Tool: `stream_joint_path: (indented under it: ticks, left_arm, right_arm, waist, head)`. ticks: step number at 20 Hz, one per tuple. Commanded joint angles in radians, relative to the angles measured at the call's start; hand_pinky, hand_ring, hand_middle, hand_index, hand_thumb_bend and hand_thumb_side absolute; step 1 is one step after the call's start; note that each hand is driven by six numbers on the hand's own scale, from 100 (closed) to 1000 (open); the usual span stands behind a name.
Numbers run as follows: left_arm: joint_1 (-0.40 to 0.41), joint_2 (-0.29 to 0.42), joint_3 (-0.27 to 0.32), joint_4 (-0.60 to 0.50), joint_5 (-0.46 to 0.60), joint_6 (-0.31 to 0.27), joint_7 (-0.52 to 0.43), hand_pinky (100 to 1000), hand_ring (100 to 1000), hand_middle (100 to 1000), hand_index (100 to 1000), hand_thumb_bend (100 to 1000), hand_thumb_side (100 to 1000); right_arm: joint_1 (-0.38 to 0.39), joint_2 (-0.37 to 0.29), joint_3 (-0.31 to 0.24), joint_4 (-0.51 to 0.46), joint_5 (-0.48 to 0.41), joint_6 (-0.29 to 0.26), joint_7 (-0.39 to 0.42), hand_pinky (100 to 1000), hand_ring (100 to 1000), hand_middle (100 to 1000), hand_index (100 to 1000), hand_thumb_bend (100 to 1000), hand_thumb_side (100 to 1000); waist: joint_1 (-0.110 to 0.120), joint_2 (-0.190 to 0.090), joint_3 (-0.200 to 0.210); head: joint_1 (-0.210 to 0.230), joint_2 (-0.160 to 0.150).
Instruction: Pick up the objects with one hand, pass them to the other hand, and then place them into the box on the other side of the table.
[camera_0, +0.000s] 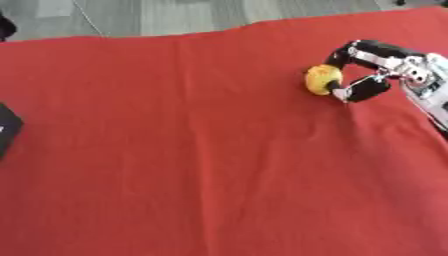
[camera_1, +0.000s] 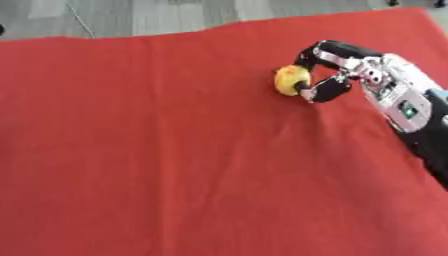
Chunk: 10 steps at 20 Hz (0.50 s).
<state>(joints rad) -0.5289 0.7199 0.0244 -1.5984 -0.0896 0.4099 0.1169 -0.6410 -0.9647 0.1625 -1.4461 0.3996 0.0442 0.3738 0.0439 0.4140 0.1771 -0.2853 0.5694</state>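
Observation:
A small round yellow object (camera_1: 290, 80) with a reddish patch sits on the red cloth at the upper right. My right hand (camera_1: 337, 70) reaches in from the right edge. Its black fingers curl over the object's top while the thumb presses in from below, so it pinches the object. The object still seems to rest on the cloth. My left hand shows in no view.
The red cloth (camera_0: 175, 150) covers the whole table, with grey floor beyond its far edge. A dark object (camera_0: 7, 127) pokes in at the left edge of the left eye view. Another dark shape (camera_0: 4, 25) sits at the upper left corner.

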Motion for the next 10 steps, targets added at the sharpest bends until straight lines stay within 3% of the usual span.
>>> stream_joint_path:
  ticks: [1, 10]
  left_arm:
    - [-0.007, 0.03, 0.018, -0.013, -0.003, -0.003, 0.004, 783, 705, 652, 700, 481, 590]
    - [0.019, 0.037, 0.031, -0.009, -0.006, -0.005, 0.023, 783, 701, 650, 705, 475, 585]
  right_arm:
    - [-0.005, -0.035, -0.008, -0.032, -0.035, 0.002, -0.024, 850, 713, 497, 565, 100, 100]
    - [0.0, -0.042, -0.014, -0.178, -0.18, 0.061, -0.105, 817, 679, 474, 576, 100, 100]
  waist:
    - [-0.002, -0.027, -0.005]
    - [0.002, -0.087, -0.056]
  head:
    - [0.005, 0.002]
    - [0.037, 0.039]
